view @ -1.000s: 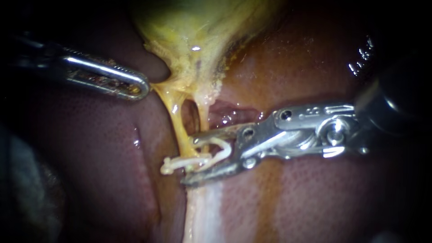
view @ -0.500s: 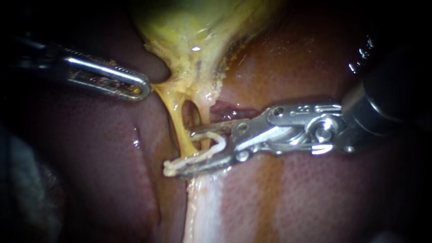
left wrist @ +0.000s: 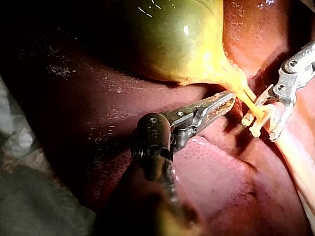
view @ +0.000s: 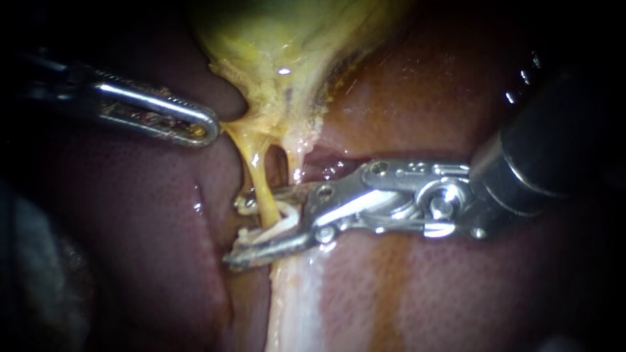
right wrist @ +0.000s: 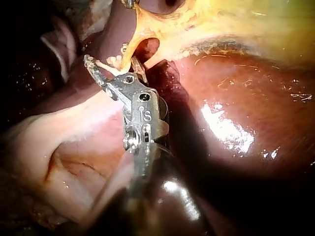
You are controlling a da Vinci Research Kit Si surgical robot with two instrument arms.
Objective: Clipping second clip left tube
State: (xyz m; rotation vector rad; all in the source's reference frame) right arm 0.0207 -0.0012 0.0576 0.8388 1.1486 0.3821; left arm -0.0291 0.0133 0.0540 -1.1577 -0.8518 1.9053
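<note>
The liver (view: 163, 261) lies underneath, and the gallbladder (view: 287, 39) tapers down onto it. Your left instrument (view: 195, 127) has its jaws pressed together on the gallbladder's lower edge, which draws the left tube (view: 261, 189) taut. Your right instrument (view: 236, 233) has its jaws spread. Each jaw carries one leg of the white clip (view: 282, 221), and the left tube runs between the legs.

Recommendation: before closing, confirm both clip tips clear the tube's far side. Keep the clip square across the tube and hold the traction steady.
</note>
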